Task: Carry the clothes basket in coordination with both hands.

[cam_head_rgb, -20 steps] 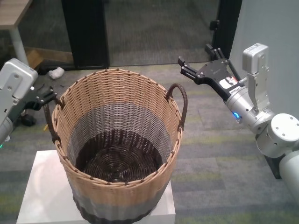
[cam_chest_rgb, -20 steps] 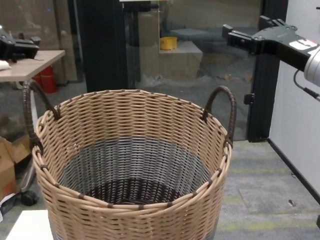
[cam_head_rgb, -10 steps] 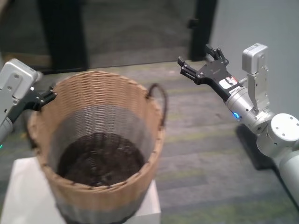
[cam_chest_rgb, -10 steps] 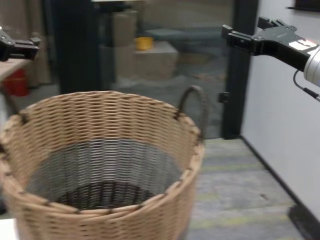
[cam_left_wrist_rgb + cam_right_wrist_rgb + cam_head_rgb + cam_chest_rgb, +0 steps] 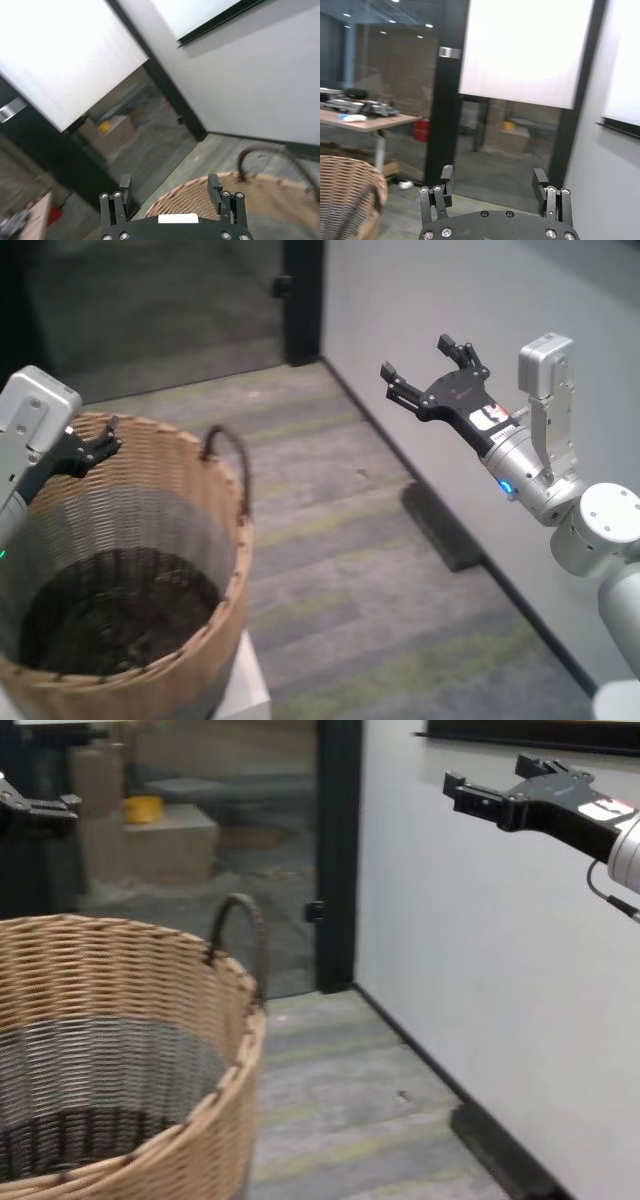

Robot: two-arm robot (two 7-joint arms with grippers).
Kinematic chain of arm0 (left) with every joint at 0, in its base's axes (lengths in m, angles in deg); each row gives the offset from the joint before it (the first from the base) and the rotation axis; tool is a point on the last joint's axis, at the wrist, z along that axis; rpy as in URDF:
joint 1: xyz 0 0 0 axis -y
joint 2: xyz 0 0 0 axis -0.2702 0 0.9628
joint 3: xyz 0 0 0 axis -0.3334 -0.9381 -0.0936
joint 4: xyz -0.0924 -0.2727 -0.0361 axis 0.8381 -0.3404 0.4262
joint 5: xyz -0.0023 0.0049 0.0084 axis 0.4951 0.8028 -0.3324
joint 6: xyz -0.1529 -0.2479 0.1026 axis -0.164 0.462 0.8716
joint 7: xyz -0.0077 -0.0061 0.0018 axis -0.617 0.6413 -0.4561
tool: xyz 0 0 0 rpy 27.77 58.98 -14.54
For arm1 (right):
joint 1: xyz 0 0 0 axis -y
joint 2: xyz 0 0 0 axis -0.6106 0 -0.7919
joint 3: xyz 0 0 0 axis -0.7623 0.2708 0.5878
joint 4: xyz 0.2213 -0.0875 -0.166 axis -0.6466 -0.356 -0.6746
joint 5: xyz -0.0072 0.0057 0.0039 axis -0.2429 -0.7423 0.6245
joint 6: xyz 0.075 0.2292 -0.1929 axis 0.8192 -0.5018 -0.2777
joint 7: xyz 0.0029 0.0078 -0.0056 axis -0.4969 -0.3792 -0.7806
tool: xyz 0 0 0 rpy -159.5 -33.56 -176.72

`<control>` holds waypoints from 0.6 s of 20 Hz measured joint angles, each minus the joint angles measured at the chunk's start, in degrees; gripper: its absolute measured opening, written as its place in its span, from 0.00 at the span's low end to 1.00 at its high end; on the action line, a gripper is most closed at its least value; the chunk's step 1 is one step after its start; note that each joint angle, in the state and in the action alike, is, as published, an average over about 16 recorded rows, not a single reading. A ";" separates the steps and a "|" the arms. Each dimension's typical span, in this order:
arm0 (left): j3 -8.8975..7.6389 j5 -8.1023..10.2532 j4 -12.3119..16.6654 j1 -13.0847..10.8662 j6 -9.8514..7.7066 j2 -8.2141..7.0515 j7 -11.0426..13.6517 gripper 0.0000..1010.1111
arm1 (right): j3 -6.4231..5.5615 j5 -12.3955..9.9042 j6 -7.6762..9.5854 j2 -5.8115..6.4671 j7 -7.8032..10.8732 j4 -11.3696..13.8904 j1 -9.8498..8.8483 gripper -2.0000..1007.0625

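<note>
Support: I see a white box-shaped stand (image 5: 252, 692), only its corner showing at the bottom of the head view.
On the stand: the large round woven wicker clothes basket (image 5: 190, 540) sits directly on it, upright, tan band above, grey band below.
Floor: grey carpet with pale green stripes (image 5: 350, 570) surrounds the stand.
On the floor: a dark flat block (image 5: 442, 528) lies against the wall's foot, well apart from the stand.

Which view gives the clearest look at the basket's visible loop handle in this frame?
The chest view: the loop handle stands in clear profile above the clothes basket rim. The head view shows it from above, thinner. The left wrist view catches a blurred arc; the right wrist view only a dim edge.
</note>
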 joint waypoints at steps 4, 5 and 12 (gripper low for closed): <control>0.00 0.00 0.01 0.00 -0.02 0.00 0.00 0.99 | 0.00 0.00 0.00 -0.01 0.00 -0.01 0.01 0.99; 0.00 0.00 0.01 0.00 -0.02 0.00 0.00 0.99 | 0.00 0.00 0.00 -0.01 0.00 -0.01 0.01 0.99; 0.00 0.00 0.01 -0.01 -0.05 0.00 0.00 0.99 | 0.00 0.00 0.00 -0.01 0.00 -0.02 0.01 0.99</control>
